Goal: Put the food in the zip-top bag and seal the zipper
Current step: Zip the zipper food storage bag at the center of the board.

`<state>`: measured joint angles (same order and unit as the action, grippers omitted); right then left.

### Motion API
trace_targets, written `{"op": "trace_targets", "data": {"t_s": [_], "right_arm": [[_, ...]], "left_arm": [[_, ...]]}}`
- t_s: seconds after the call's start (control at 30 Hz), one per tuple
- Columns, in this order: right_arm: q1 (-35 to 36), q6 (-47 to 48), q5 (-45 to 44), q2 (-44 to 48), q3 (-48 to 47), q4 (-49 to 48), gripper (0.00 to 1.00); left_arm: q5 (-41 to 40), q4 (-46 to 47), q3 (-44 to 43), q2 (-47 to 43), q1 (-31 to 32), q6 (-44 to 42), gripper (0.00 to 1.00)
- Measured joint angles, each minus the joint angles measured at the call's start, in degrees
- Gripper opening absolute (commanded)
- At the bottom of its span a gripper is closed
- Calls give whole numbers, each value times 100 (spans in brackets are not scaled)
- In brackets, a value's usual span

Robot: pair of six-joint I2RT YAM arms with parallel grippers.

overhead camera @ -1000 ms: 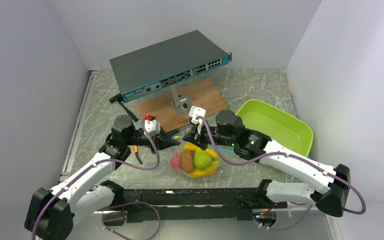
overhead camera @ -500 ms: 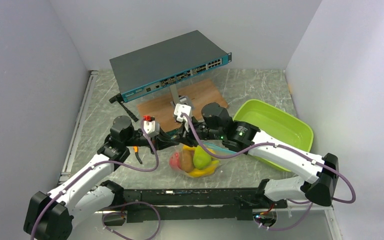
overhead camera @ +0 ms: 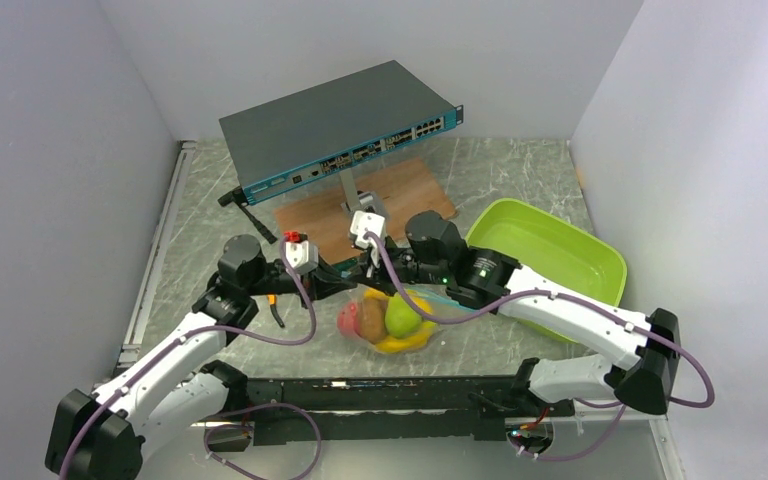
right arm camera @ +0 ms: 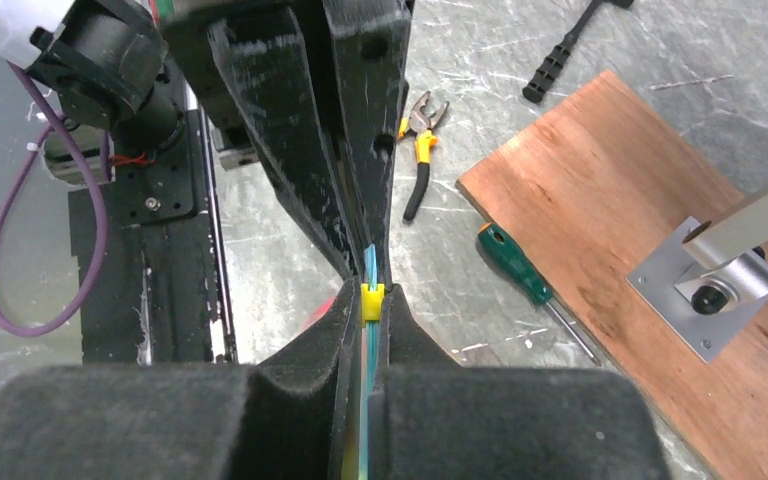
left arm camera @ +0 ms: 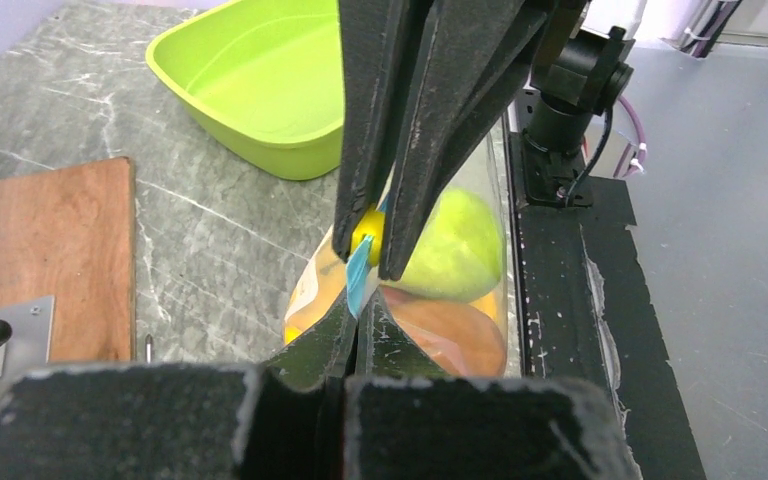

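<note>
Centre: the left gripper point(left arm camera: 352, 335) is clenched on the zipper point(left arm camera: 358, 280), the thin teal strip along the bag's mouth. The right gripper point(left arm camera: 368, 250) meets it tip to tip and is pinched on the same strip just beside it. A small yellow piece point(right arm camera: 370, 300) sits between the right fingers. Whether it is a slider or part of a pad cannot be told.

Reason for the hold, as judged from here: one pincer anchors the strip while the other presses along it, so that the two lips of the mouth meet. Sealing appears to be in hand. How much of the strip is already shut is hidden by the fingers.

The zip-top bag point(overhead camera: 392, 322) is clear and lies on the table point(overhead camera: 520, 170) between the two arms, its mouth edge drawn up toward the far side. Contents:
- green pear point(left arm camera: 450, 245)
- yellow banana point(overhead camera: 400, 345), beneath the pear
- brown round fruit point(overhead camera: 371, 318)
- reddish piece point(overhead camera: 348, 320), at the left end

Further pieces may lie behind these. No food shows loose outside the bag, so loading looks complete.

The lime-green tray point(overhead camera: 600, 255) stands to the right of the bag, well apart from both pincers, and nothing shows inside it.

Beyond: a wooden board point(overhead camera: 410, 195) lies under the raised network switch point(overhead camera: 340, 130). The pliers point(right arm camera: 415, 150) and screwdriver point(right arm camera: 510, 265) lie on the table beside the board, and neither is touched.
</note>
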<state>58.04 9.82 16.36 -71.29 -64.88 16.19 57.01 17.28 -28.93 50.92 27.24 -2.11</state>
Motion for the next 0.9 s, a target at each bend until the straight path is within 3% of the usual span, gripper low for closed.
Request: {"op": "trace_targets", "data": {"t_s": [0.17, 0.4, 0.6, 0.73, 0.9], "right_arm": [[42, -205, -151, 557, 684, -415, 0], [39, -345, -262, 896, 949, -455, 0], [26, -337, -289, 898, 949, -374, 0], [17, -334, -289, 894, 949, -330, 0], [22, -334, -313, 876, 944, -310, 0]], "left_arm": [[-186, 0, 149, -306, 61, -2, 0], [-184, 7, 162, -350, 70, -9, 1], [-192, -92, 127, -356, 44, -79, 44], [-291, -59, 129, -553, 22, -28, 51], [-321, 155, 127, -627, 35, 26, 49]]}}
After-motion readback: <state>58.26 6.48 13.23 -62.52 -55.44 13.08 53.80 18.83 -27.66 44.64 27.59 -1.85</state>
